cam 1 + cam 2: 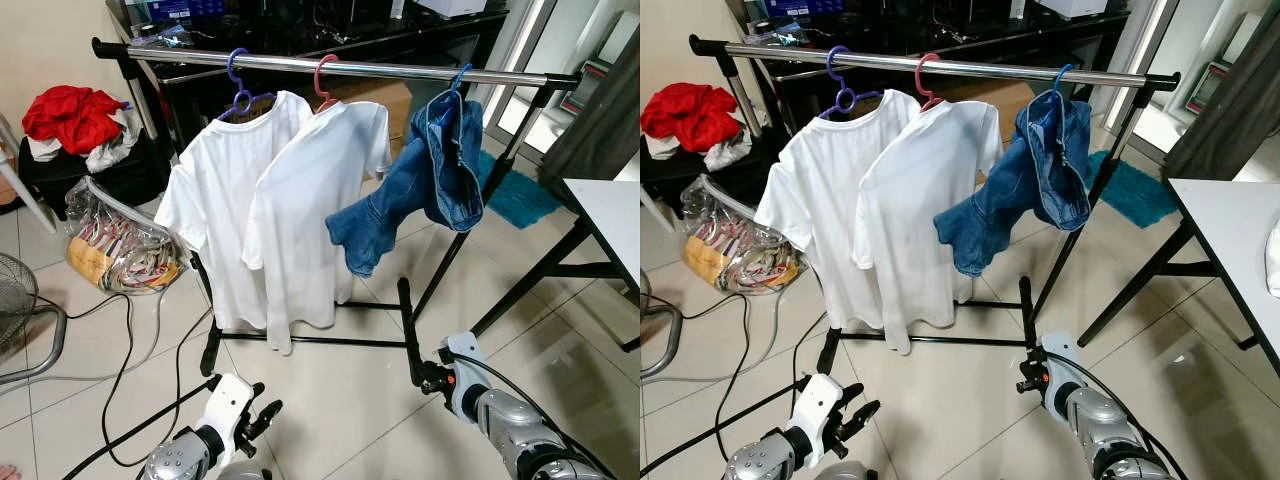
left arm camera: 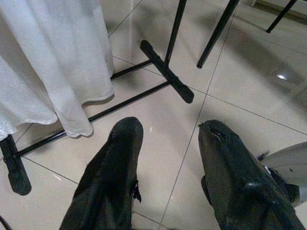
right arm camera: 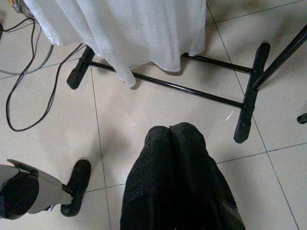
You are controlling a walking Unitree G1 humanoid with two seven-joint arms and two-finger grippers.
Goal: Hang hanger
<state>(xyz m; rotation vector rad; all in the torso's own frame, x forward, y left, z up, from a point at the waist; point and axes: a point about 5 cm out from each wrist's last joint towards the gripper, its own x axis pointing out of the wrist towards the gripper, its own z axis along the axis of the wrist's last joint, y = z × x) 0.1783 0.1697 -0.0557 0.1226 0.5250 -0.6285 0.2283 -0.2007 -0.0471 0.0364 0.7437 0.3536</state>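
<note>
Fingers of the left gripper [image 2: 168, 177] were spread apart and held nothing. Right gripper [image 3: 178, 143] fingers were pressed together, empty too. Three hangers hung on the rail [image 1: 400, 70], the blue hanger [image 1: 458, 78] carrying jeans [image 1: 430, 180]. Hanging looked finished; next, both arms should just stay low.

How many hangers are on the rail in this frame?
3. A purple hanger holds the left white T-shirt, a pink hanger holds the middle white T-shirt, and a blue hanger carries the denim garment at the right of the rail.
</note>
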